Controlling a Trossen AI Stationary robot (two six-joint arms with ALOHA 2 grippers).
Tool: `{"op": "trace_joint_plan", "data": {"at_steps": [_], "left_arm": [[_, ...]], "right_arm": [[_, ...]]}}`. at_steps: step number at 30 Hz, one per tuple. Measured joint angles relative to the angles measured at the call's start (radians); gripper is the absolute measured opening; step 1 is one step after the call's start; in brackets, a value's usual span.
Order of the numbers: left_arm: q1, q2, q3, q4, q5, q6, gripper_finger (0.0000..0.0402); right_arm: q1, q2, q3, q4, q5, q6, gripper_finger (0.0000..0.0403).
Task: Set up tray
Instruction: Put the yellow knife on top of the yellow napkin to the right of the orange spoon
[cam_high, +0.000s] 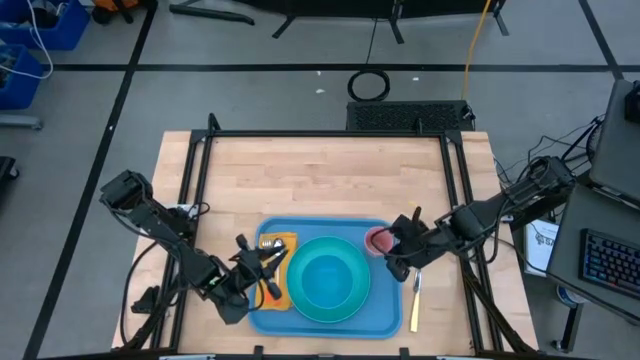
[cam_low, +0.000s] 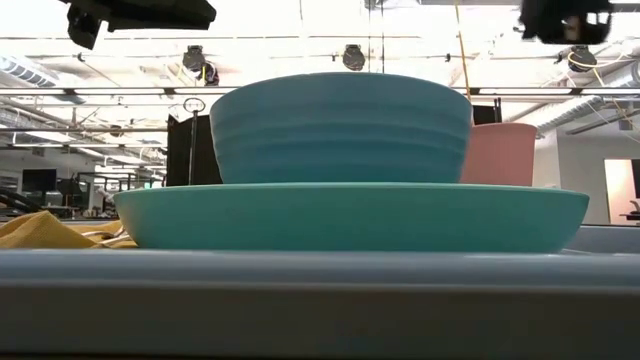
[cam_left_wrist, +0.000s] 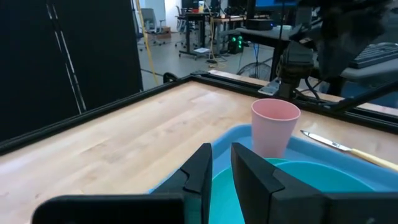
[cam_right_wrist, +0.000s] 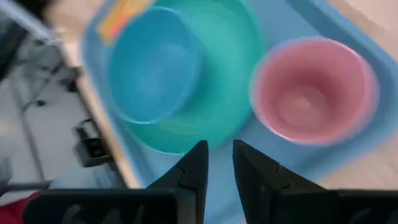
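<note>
- Tray (cam_high: 385, 318) lies at the near middle of the table, and we take it as our landmark; on it we see the turquoise plate (cam_high: 327, 280) with the blue bowl (cam_high: 327, 276) inside, and the pink cup (cam_high: 378, 240) at its right far corner.
- On the left part of the tray lies a yellow napkin (cam_high: 275, 262) with an orange-handled piece on it.
- Our right gripper (cam_right_wrist: 216, 157) hangs above the tray just beside the cup, fingers nearly pressed together and holding nothing.
- Our left gripper (cam_left_wrist: 221, 163) is over the left edge of the tray, fingers also close together and empty.
- A knife (cam_high: 415, 303) lies on the wood just right of the tray, and we judge it comes next.
- We should lift clear of the cup first, so that we do not tip it, then come down on the yellow handle with spread fingers.
</note>
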Motion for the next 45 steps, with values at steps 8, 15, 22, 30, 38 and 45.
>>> {"op": "trace_joint_plan", "data": {"at_steps": [8, 15, 22, 30, 38, 45], "left_arm": [[0.007, 0.0, 0.0, 0.087, 0.001, 0.157, 0.0062], [0.007, 0.0, 0.0, 0.142, 0.0, 0.271, 0.0062], [0.007, 0.0, 0.0, 0.157, 0.0, 0.31, 0.0062], [0.007, 0.0, 0.0, 0.152, 0.019, 0.311, 0.0062], [0.005, 0.0, 0.0, 0.15, 0.062, 0.31, 0.0062], [0.005, 0.0, -0.001, 0.15, 0.116, 0.304, 0.0062]], "right_arm": [[-0.001, 0.002, 0.0, -0.13, -0.004, 0.19, 0.0063], [-0.001, 0.048, -0.05, -0.204, -0.078, 0.318, 0.0063], [-0.001, 0.082, -0.149, -0.159, -0.184, 0.381, 0.0063], [-0.002, 0.08, -0.225, -0.003, -0.259, 0.407, 0.0063], [0.025, 0.08, -0.252, -0.02, -0.321, 0.49, 0.0063], [0.125, 0.08, -0.302, -0.022, -0.342, 0.621, 0.007]]}}
